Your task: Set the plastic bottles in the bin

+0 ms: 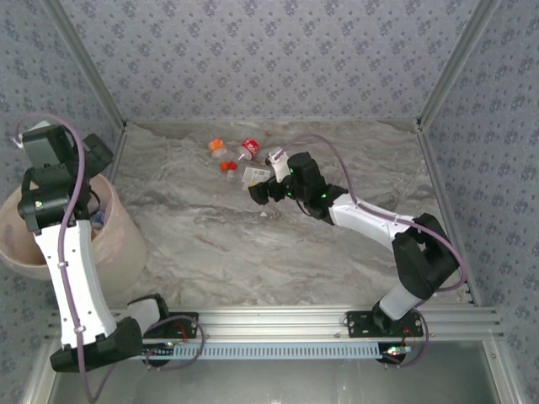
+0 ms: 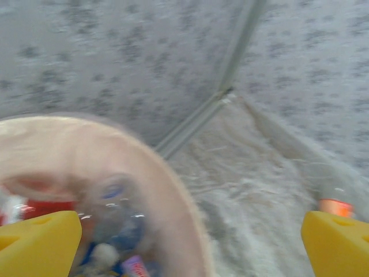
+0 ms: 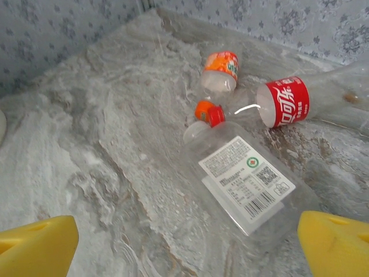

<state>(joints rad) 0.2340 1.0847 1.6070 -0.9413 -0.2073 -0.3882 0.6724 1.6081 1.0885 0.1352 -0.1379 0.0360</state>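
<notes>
my left gripper (image 2: 187, 248) hangs above the bin (image 2: 173, 196), jaws wide apart, empty; bottles (image 2: 115, 222) lie inside. my right gripper (image 3: 187, 245), jaws wide apart and empty, hovers over the white-labelled bottle (image 3: 245, 184) on the table (image 3: 115, 144), near the red-labelled bottle (image 3: 288, 101).

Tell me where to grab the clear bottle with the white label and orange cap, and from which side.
Grip the white-label bottle across its wide body at the label, from above, with the right gripper straddling its two long sides. It lies flat, and its capped neck sits close to the red-label bottle, so that end looks crowded.
</notes>
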